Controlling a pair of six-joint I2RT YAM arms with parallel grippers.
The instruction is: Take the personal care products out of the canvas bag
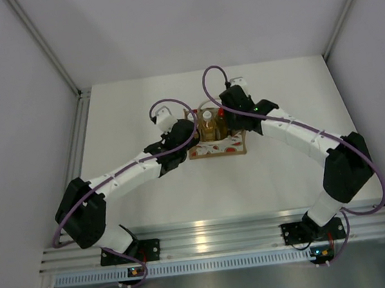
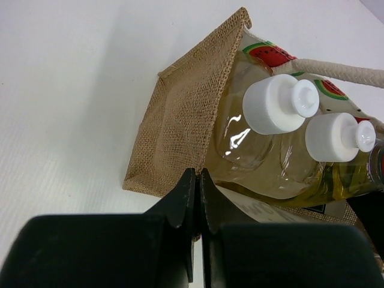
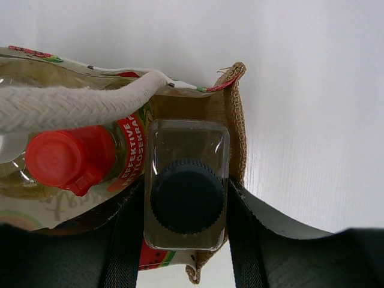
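The canvas bag (image 1: 218, 146) stands mid-table with its white-and-red patterned front toward me. Two amber bottles with white caps (image 2: 279, 105) (image 2: 339, 137) stand inside it, next to the yellow bottle with the red cap (image 3: 66, 159) and the clear bottle with the dark grey cap (image 3: 187, 195). My left gripper (image 2: 198, 174) is shut on the burlap rim at the bag's left end (image 2: 180, 120). My right gripper (image 3: 186, 189) is over the bag's right end, with a finger pressed against each side of the clear bottle. A white rope handle (image 3: 78, 105) crosses above the yellow bottle.
The white table (image 1: 132, 102) is walled by grey panels on the left, back and right. An aluminium rail (image 1: 217, 235) with both arm bases runs along the near edge. Purple cables loop above both arms.
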